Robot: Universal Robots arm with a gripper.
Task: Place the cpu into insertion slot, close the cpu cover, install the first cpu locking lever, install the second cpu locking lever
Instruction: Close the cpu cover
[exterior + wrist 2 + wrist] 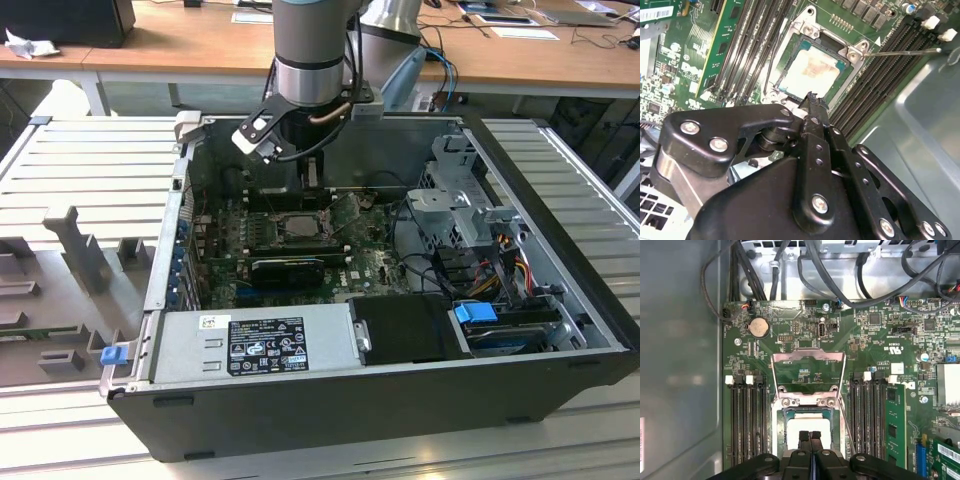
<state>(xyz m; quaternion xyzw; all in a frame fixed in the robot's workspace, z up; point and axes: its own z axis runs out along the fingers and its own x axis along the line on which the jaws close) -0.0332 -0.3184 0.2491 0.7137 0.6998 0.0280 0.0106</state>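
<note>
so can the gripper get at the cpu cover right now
Probably yes: the cpu cover stands open just past the cpu, which lies in the insertion slot. The gripper hangs over the cpu, and nothing lies across the cover.

The cpu (pixel 812 70) sits in the insertion slot (pixel 855 52).

Exterior view, low in the frame: large label (pixel 265 345) on the face of the grey power supply (pixel 185 352). It is part white, part black, with dense small print and rows of marks, none legible. A small white sticker (pixel 207 322) sits just beside it toward the exterior view's left, print illegible.

Second wrist view: white silkscreen lettering (pixel 702 67) on the green motherboard (pixel 690 47). White triangle mark (pixel 879 41) on the board just beside a corner of the insertion slot (pixel 809 29).

First wrist view: white silkscreen logo (pixel 908 386) and fine component codes on the board, too small to read.
</note>
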